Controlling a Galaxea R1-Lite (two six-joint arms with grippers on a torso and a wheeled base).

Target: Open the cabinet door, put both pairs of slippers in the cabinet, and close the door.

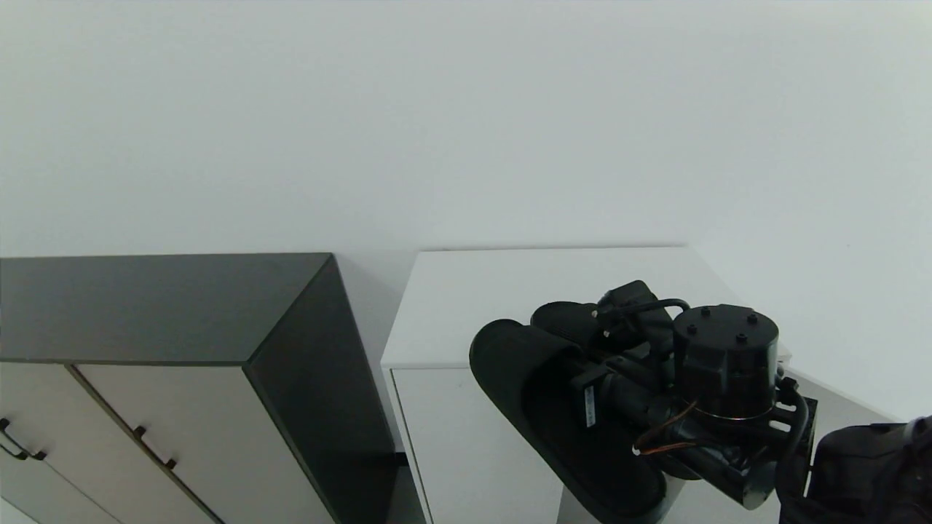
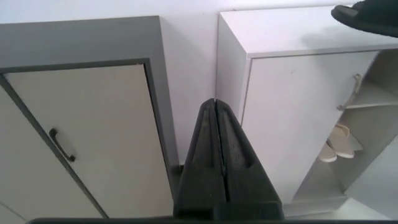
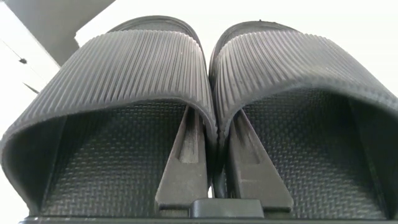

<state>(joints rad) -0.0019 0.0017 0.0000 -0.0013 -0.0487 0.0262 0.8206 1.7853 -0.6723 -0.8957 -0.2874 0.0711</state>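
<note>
My right gripper [image 3: 214, 127] is shut on a pair of black ribbed slippers [image 3: 205, 68], one finger inside each, pinching their inner straps together. The black slippers [image 1: 535, 382] hang in front of the white cabinet's [image 1: 539, 291] top front edge. In the left wrist view the white cabinet's door [image 2: 305, 118] stands open, with its handle [image 2: 355, 91] at the free edge. Shelves show behind it, and a pale beige pair of slippers [image 2: 340, 143] lies on a lower shelf. My left gripper [image 2: 216, 134] is shut on nothing, lower down, facing the gap between the two cabinets.
A dark-topped cabinet [image 1: 160, 306] with beige doors and black handles [image 1: 153, 446] stands close to the left of the white one, with a narrow gap between them. A plain white wall rises behind both.
</note>
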